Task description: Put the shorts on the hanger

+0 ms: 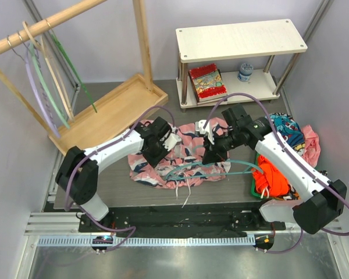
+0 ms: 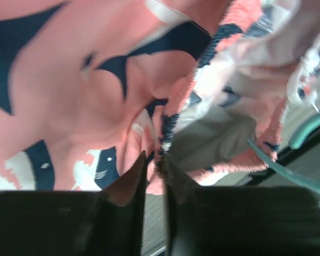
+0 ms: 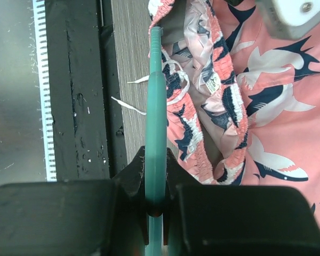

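On the table (image 1: 113,189), left tool (image 2: 153,160) pinches the shorts (image 2: 53,106); right tool (image 3: 156,160) clamps the hanger (image 3: 156,101) lying against them.

Pale grey walls (image 1: 163,35) close in a dark grey wood-grain table (image 1: 113,189). At the back left stands a light wooden clothes rack (image 1: 143,40) with a round rail and tray base. At the back right, a pale two-tier shelf unit (image 1: 239,38) holds a red patterned box (image 1: 207,81) and a small blue-and-white jar (image 1: 245,71).
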Robot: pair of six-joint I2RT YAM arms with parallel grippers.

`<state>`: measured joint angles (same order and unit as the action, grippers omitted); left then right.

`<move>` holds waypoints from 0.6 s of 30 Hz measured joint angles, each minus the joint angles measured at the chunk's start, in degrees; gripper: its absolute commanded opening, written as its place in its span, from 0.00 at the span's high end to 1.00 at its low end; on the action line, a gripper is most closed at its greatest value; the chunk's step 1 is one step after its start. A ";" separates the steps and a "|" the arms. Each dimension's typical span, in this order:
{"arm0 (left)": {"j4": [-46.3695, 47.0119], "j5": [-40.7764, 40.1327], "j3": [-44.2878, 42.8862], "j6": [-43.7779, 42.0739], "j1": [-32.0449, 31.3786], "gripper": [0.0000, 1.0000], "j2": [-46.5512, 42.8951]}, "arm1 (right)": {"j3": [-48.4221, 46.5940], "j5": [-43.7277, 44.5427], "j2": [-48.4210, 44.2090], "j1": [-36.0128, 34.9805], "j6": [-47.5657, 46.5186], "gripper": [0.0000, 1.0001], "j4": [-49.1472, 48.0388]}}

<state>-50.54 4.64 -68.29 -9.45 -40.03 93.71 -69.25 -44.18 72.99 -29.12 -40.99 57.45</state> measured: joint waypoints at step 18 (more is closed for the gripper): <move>-2.49 6.19 1.57 -3.21 -2.75 1.00 -10.58 | -3.87 0.48 0.50 -0.02 -5.81 0.99 -3.50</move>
<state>-53.04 10.83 -66.72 -12.67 -42.78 83.13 -73.12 -43.70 73.49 -29.15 -46.81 53.95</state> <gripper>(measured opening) 0.004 0.111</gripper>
